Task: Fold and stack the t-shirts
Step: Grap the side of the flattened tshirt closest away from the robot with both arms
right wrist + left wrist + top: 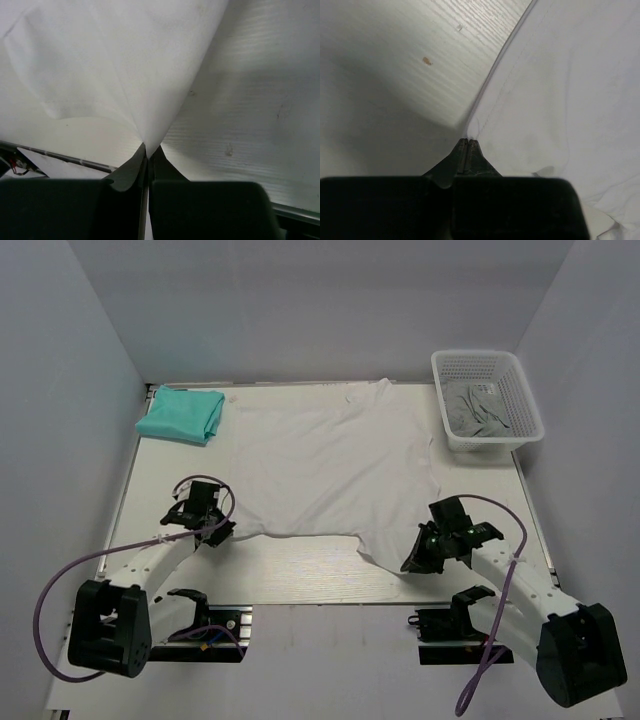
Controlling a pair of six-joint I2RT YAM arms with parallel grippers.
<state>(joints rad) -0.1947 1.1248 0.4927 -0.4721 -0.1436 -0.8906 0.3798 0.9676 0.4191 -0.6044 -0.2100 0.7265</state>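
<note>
Left gripper (220, 531) (468, 143): fingers together, pinching the white t-shirt (330, 455) (570, 90) at its hem corner, 8 o'clock of the shirt. Right gripper (410, 563) (148, 150): fingers clamped on the sleeve at 5 o'clock; the cloth (125, 60) tents up to a point from my fingertips.

White t-shirt is spread flat mid-table (300, 580), collar toward 3 o'clock, hem toward 9. The near side edge between my two grips runs unevenly and sits lower on the right side.

Teal t-shirt (181, 414) is folded at 10 o'clock on the table, apart from the white one's hem.

White mesh basket (478, 356) sits at 2 o'clock, just beyond the collar end, with a crumpled grey cloth (480, 412) inside.
</note>
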